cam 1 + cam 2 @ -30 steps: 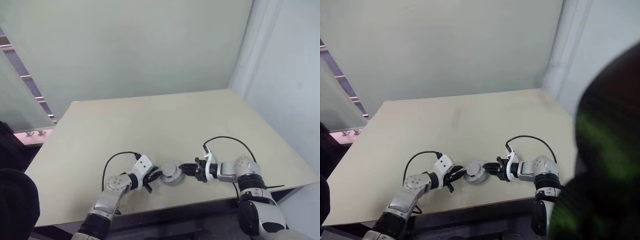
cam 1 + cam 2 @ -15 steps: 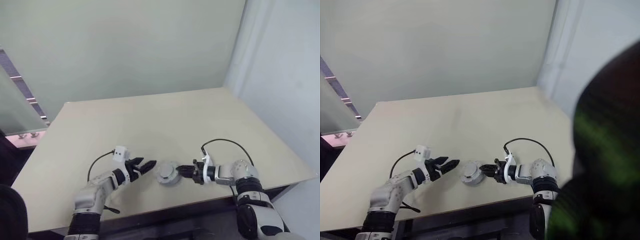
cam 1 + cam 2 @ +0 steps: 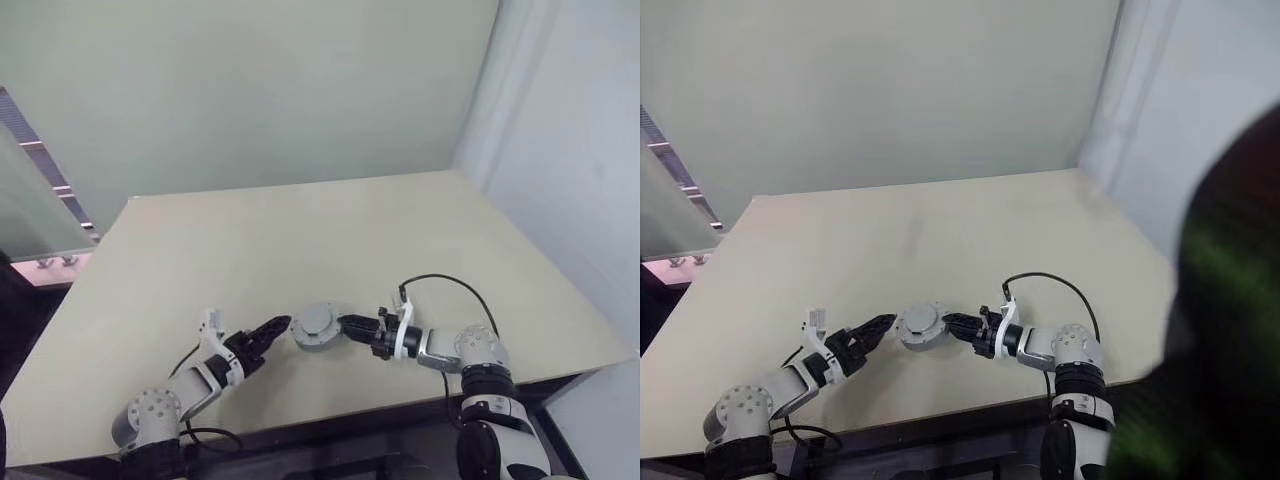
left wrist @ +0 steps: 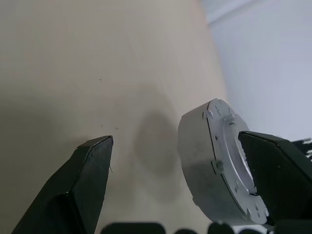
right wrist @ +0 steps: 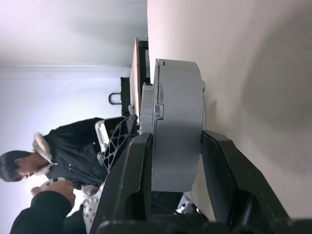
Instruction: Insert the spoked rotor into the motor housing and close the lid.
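Lifted off the table [image 3: 330, 230] since before: round grey motor housing [image 3: 316, 326], right fingers [image 3: 347, 324] clamped, left fingers [image 3: 268, 327] released.

A: Looks like a lab or test room. Bare beige table [image 3: 330, 235] against a plain pale green wall [image 3: 250, 90], no home clutter.

B: Agreed. A white partition [image 3: 570, 150] stands on one side, a railing [image 3: 45, 262] on the other. A person in a dark jacket [image 5: 73, 141] sits behind.

Grey motor housing [image 3: 316, 326] (lid on) held above table.
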Tool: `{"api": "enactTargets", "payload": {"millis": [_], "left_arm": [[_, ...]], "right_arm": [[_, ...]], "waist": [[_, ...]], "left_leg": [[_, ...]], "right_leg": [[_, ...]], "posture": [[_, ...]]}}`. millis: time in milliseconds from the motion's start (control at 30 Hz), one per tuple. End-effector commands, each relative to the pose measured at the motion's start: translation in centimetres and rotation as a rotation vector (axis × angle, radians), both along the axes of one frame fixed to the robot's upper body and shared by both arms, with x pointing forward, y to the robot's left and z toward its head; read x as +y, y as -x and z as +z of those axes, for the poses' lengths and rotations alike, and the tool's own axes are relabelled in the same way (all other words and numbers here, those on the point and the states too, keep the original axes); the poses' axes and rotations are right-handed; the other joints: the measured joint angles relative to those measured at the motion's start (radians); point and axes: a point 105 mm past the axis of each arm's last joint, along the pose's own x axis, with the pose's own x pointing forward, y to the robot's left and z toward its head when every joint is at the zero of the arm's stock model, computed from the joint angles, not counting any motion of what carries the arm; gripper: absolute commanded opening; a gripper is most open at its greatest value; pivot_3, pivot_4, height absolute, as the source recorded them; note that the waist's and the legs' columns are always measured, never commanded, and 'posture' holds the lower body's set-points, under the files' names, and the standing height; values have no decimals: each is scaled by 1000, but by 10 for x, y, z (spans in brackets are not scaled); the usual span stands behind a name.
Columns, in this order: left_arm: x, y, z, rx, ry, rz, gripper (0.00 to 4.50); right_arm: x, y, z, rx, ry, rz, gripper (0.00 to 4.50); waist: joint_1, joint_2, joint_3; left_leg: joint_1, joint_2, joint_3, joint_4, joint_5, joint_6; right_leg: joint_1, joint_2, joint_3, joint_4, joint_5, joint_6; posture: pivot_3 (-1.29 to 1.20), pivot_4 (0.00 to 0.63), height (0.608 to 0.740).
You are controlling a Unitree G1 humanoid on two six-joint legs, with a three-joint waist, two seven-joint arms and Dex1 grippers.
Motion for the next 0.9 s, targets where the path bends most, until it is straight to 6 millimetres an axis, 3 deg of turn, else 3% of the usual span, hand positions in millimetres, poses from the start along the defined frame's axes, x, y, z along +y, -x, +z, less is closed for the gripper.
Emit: {"api": "enactTargets", "payload": {"millis": [33,467,567,733,900], "left_arm": [[-8,-3,20,-63,100,3,4500],[-42,-1,22,-39,227,-52,4500],[-49,-2,25,-43,262,-57,3925],[-54,-4,29,-47,293,-40,2361],[-54,-5,30,-47,302,-26,2261]], "right_arm": [[5,-8,31,-100,-85,-4,1240],[16,-2,39,-121,-96,31,1240],[16,0,37,-119,-87,37,1240],[14,1,37,-123,-80,33,1236],[12,-1,37,-134,-74,16,1236]], "waist": [[0,0,0],[-2,0,0],[-2,0,0],[-1,0,0],[-2,-1,0]], "left_leg": [[0,0,0,0,0,0],[0,0,1,1,0,0],[0,0,1,1,0,0],[0,0,1,1,0,0],[0,0,2,1,0,0]], "right_leg": [[0,0,0,0,0,0],[0,1,1,1,0,0],[0,1,2,1,0,0],[0,1,2,1,0,0],[0,1,2,1,0,0]], "posture": [[0,0,740],[0,0,740],[0,0,740],[0,0,740],[0,0,740]]}}
